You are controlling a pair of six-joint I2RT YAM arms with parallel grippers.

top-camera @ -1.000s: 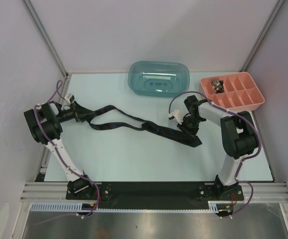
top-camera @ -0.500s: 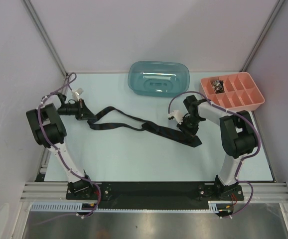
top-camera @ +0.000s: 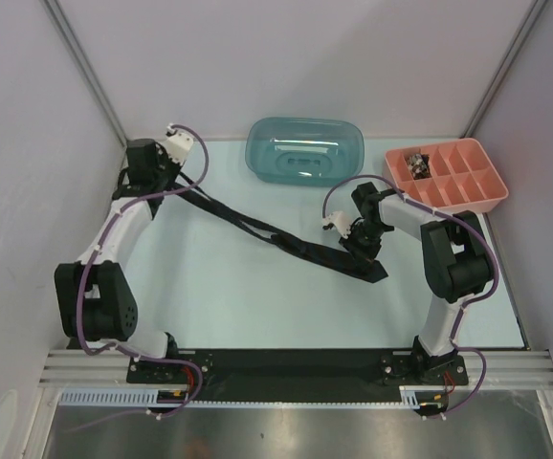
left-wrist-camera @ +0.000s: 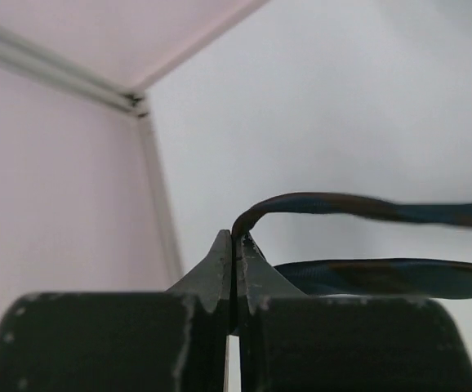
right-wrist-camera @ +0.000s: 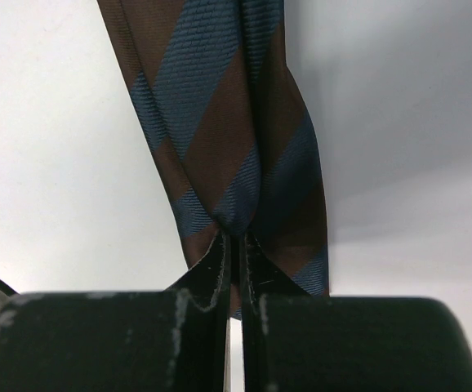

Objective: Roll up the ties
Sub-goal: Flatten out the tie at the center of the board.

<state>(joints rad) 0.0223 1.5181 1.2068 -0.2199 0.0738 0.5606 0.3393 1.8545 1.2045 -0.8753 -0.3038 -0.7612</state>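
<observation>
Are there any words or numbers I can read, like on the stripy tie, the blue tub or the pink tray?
None: no words, numbers or signs can be read in any view.
The tie shows only brown and blue stripes.
The teal tub and pink tray look plain.
The small things in one tray compartment are too small to tell.

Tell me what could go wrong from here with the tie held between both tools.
The left tool grips the tie only at its very tips, so more pull might slip it free.
At the right tool the fabric is bunched and twisted, so a roll could start crooked.
The left tool sits near the back-left corner post; pulling further could hit it.
</observation>
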